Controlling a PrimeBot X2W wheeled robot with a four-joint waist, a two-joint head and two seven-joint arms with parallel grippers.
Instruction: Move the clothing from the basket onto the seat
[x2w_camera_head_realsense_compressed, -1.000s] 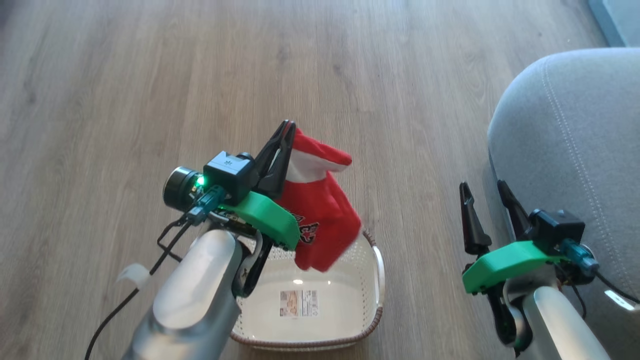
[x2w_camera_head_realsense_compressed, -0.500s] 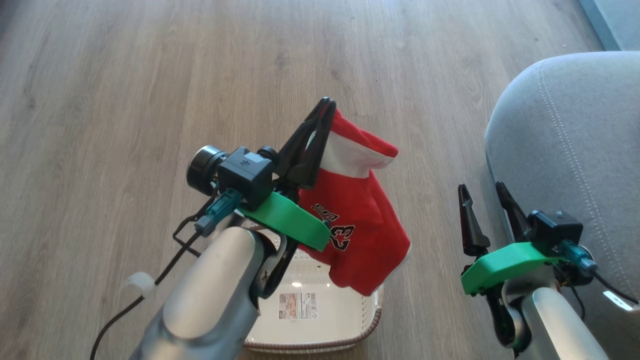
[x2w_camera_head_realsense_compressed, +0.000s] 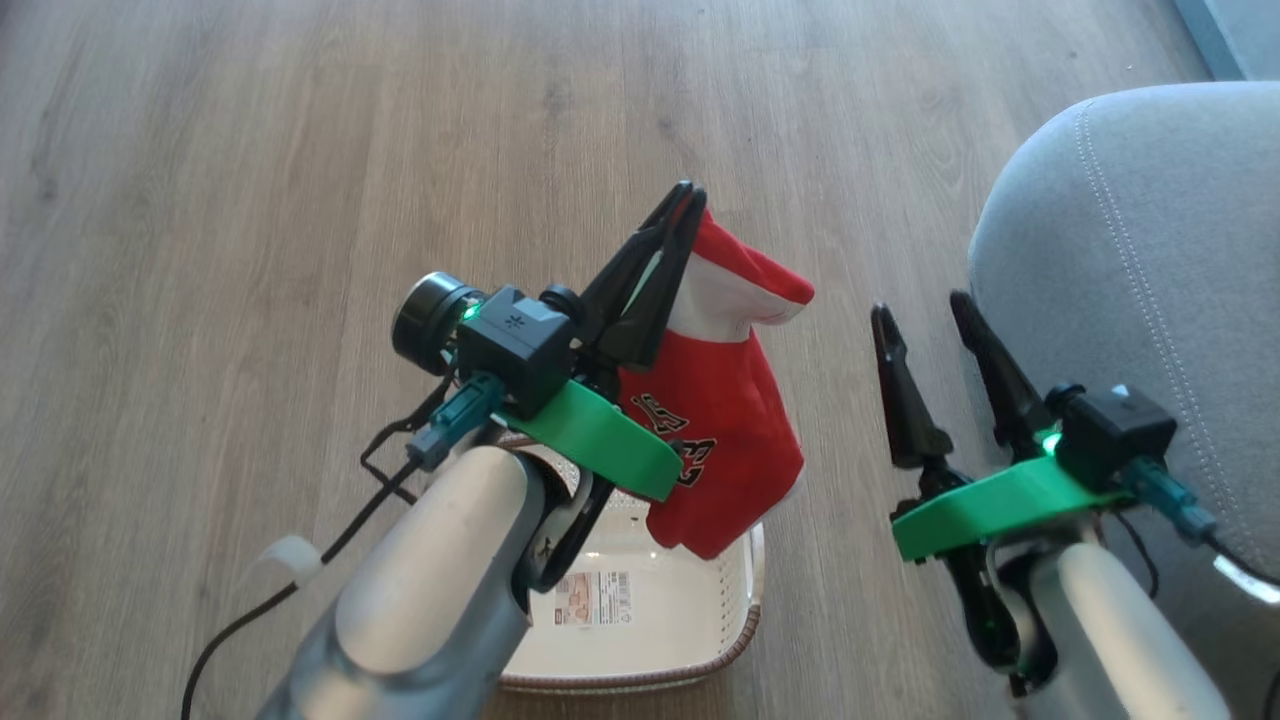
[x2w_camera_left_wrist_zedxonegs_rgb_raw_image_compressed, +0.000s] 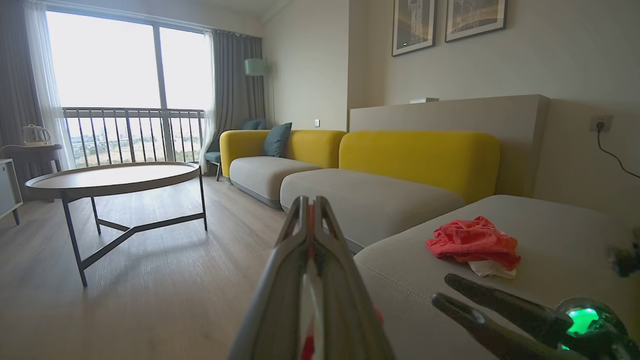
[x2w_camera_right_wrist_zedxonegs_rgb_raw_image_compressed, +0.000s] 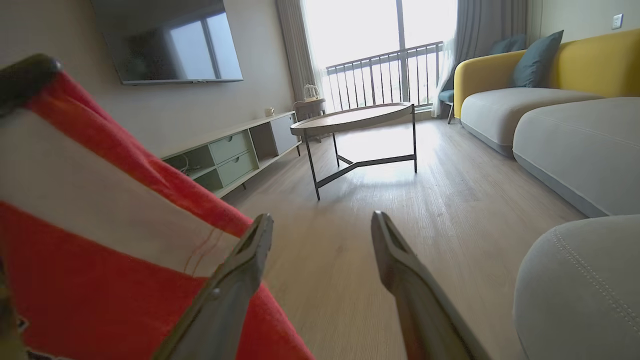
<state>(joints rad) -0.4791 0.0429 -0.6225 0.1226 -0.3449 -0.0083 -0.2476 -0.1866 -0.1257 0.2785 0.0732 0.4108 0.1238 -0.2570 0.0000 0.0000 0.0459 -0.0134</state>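
Clothing (x2w_camera_head_realsense_compressed: 725, 420): soft red/white cloth, matt, creased. Basket (x2w_camera_head_realsense_compressed: 742, 610): cream plastic, smooth, semi-gloss, perforated; paper sticker (x2w_camera_head_realsense_compressed: 592, 598) inside. Seat (x2w_camera_head_realsense_compressed: 1150, 250): grey woven fabric, matt, slightly rough. Floor (x2w_camera_head_realsense_compressed: 250, 200): wood planks w/ grain, low sheen.

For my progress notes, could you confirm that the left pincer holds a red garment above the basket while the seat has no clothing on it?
Not quite: the seat does have clothing on it; the left wrist view shows a crumpled red garment lying there. The rest is right: the left pincer holds the hanging red garment above the basket.
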